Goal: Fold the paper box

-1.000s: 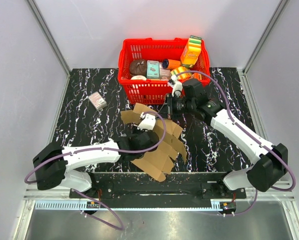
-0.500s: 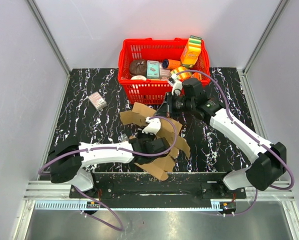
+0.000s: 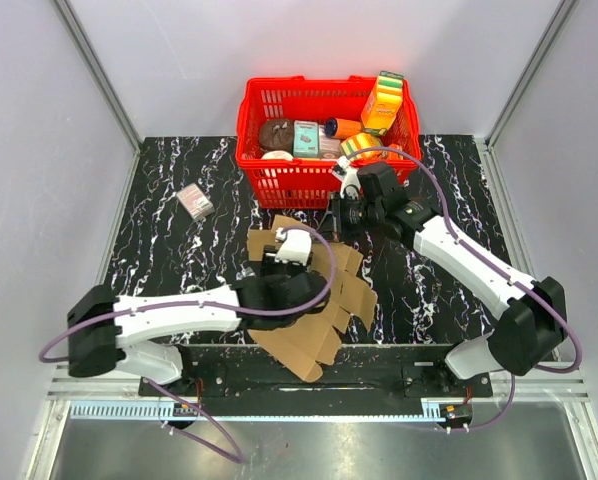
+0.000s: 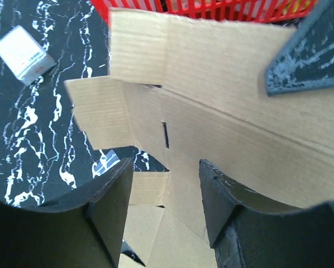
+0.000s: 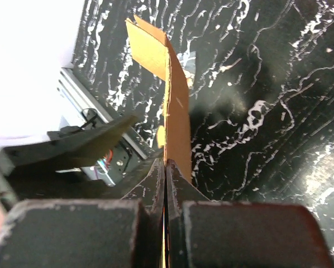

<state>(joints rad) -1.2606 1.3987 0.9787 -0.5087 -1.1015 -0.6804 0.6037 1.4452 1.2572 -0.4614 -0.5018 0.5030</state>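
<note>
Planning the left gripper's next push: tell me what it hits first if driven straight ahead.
Probably the cardboard box: its slotted panel lies just ahead of the open left gripper, though depth is unclear.

My table (image 3: 169, 250) is black with white veins. A red basket (image 3: 279, 172) stands at its far side, with a small pinkish-grey box (image 3: 194, 201) to the left of it. The paper box (image 3: 304, 345) rests nearer me.

The paper box (image 3: 299, 345) is plain brown. The basket (image 3: 289, 180) is bright red. The table (image 3: 169, 255) is black with white veining.
</note>
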